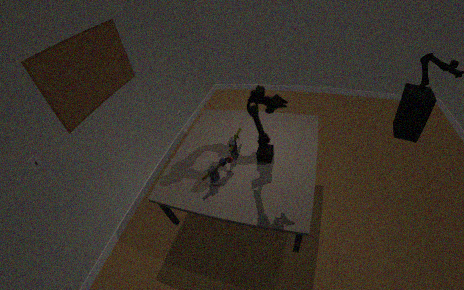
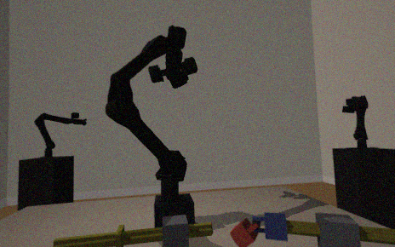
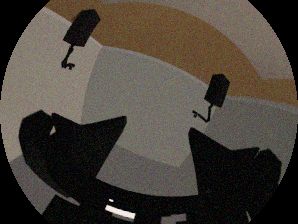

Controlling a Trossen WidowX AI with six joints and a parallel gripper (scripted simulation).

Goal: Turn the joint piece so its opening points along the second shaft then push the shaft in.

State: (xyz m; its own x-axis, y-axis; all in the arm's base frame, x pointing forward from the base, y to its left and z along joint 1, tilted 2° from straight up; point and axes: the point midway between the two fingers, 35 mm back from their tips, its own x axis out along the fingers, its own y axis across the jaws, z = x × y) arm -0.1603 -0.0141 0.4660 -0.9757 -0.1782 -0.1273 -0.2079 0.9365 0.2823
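The joint assembly lies low at the table's front in the exterior view. A red square joint piece point(image 2: 243, 232) hangs tilted on a blue hinge part point(image 2: 275, 226) at the end of a yellow shaft point(image 2: 383, 235) that runs through a grey block point(image 2: 337, 230). A second yellow shaft point(image 2: 136, 234) with a cross piece runs through another grey block point(image 2: 175, 230), its tip short of the red piece. In the top view the assembly point(image 1: 225, 162) is small on the table point(image 1: 295, 150). My gripper point(image 2: 174, 72) point(image 1: 277, 103) point(image 3: 158, 125) is open and empty, high above the arm's base and far from the assembly.
Two other dark arms stand on black pedestals off the table, one on the left point(image 2: 45, 180) and one on the right point(image 2: 368, 183) point(image 1: 414, 111). A brown panel point(image 1: 80, 72) hangs on the wall. The scene is dim.
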